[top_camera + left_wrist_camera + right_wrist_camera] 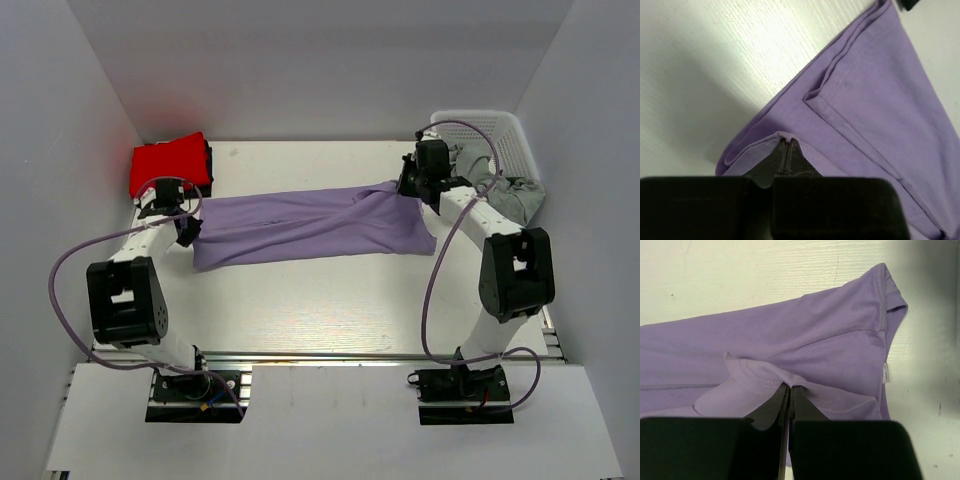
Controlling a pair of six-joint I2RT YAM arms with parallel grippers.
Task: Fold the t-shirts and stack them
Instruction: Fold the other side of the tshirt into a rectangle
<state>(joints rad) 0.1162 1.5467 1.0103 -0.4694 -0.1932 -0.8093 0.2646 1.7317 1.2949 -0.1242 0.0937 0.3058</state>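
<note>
A lavender t-shirt lies stretched in a long band across the white table, folded lengthwise. My left gripper is shut on its left end, a pinch of purple cloth between the tips. At the right end my right gripper is shut on a fold of the same shirt near its stitched collar. A red t-shirt sits folded at the table's back left corner, just behind the left gripper.
A white lattice basket stands at the back right with grey cloth spilling from it, close behind the right arm. White walls enclose the table on three sides. A metal rail runs along the near edge.
</note>
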